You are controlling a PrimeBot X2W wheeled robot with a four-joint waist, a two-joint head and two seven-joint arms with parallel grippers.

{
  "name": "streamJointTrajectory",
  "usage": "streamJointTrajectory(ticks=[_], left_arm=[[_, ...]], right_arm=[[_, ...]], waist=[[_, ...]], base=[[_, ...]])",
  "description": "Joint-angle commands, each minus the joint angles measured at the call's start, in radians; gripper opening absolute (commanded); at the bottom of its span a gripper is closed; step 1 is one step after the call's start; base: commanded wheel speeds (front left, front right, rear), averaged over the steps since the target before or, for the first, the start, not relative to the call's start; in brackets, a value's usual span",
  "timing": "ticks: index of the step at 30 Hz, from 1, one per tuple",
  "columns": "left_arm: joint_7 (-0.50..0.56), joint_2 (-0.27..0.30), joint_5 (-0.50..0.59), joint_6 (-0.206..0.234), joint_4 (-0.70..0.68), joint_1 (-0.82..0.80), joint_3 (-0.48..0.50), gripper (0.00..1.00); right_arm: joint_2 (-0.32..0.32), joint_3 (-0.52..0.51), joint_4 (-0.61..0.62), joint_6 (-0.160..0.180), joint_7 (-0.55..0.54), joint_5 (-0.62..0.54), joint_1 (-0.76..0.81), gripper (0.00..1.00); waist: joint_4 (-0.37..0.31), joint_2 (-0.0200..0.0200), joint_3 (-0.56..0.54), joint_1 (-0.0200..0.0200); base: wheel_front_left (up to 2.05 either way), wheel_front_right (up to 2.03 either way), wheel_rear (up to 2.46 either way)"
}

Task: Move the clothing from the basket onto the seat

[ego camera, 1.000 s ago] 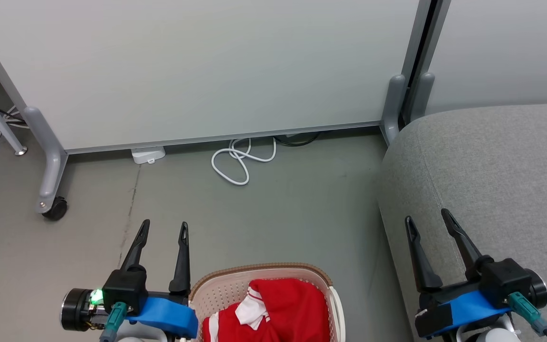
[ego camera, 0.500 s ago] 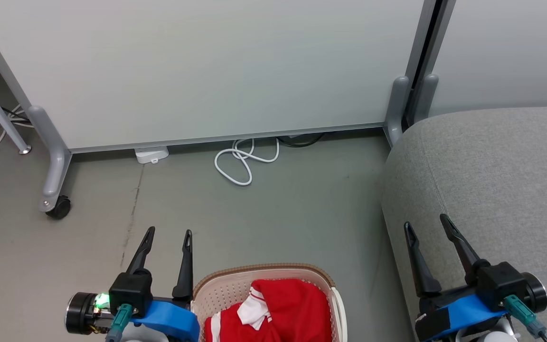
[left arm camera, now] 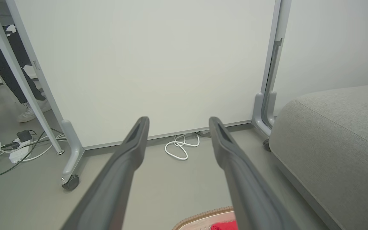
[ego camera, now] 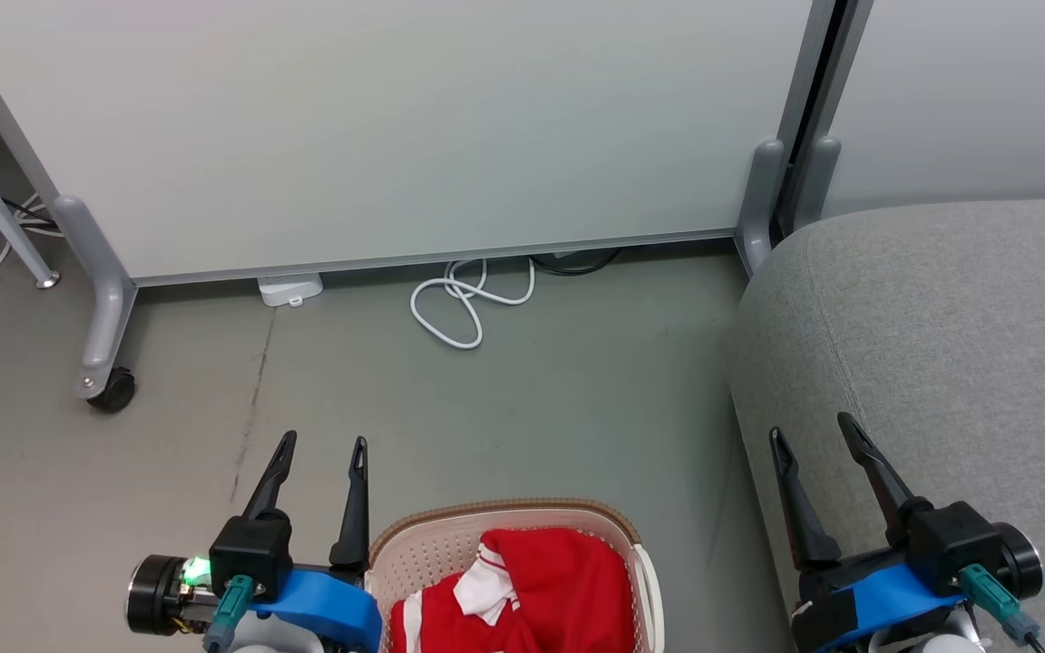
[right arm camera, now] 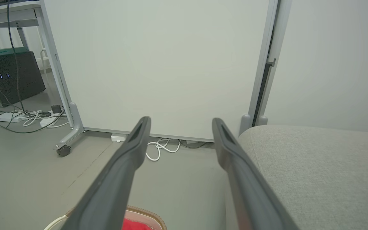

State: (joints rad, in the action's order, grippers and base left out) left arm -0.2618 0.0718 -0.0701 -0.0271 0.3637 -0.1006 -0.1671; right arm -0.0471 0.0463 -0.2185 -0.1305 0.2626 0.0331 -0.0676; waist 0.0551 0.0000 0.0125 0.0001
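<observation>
Both left gripper (ego camera: pixel 324 440) and right gripper (ego camera: pixel 810 426) hold jaws apart; cable (ego camera: pixel 461 292) beyond basket (ego camera: pixel 504 504).

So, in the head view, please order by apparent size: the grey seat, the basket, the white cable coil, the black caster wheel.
1. seat, largest
2. basket, partly cut off by the frame
3. white cable coil
4. caster wheel, smallest

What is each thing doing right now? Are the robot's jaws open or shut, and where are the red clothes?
clothing: bunched up inside the basket.
basket: upright on the floor, with the clothing in it.
seat: no clothing on the part that shows.
left gripper: jaws open, holding nothing.
right gripper: jaws open, holding nothing.
white cable: lying in loops on the floor.
</observation>
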Motion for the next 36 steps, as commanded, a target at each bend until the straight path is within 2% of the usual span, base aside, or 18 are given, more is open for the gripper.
streamJointTrajectory(ticks=[1, 14, 27, 36], left_arm=[[-0.005, 0.000, 0.005, -0.003, 0.002, -0.015, 0.004, 1.00], [-0.005, -0.003, 0.034, -0.036, 0.056, -0.103, -0.049, 1.00], [-0.004, 0.032, 0.092, -0.087, 0.254, -0.284, -0.167, 1.00], [-0.004, 0.037, 0.128, -0.104, 0.449, -0.422, -0.316, 1.00]], right_arm=[[-0.006, 0.001, 0.001, 0.000, 0.004, -0.007, 0.001, 1.00], [-0.006, 0.009, 0.029, 0.000, 0.004, -0.022, -0.042, 1.00], [-0.014, 0.036, 0.069, 0.000, 0.004, -0.040, -0.128, 1.00], [-0.031, 0.046, 0.104, 0.000, 0.003, -0.038, -0.194, 1.00]], waist=[[-0.001, 0.0000, 0.003, -0.0001], [-0.025, 0.0000, 0.083, -0.0001], [-0.078, 0.0000, 0.238, -0.0001], [-0.118, 0.0000, 0.361, -0.0001]], base=[[0.00, 0.00, 0.00], [0.00, 0.00, 0.00], [0.00, 0.00, 0.00], [0.00, 0.00, 0.00]])
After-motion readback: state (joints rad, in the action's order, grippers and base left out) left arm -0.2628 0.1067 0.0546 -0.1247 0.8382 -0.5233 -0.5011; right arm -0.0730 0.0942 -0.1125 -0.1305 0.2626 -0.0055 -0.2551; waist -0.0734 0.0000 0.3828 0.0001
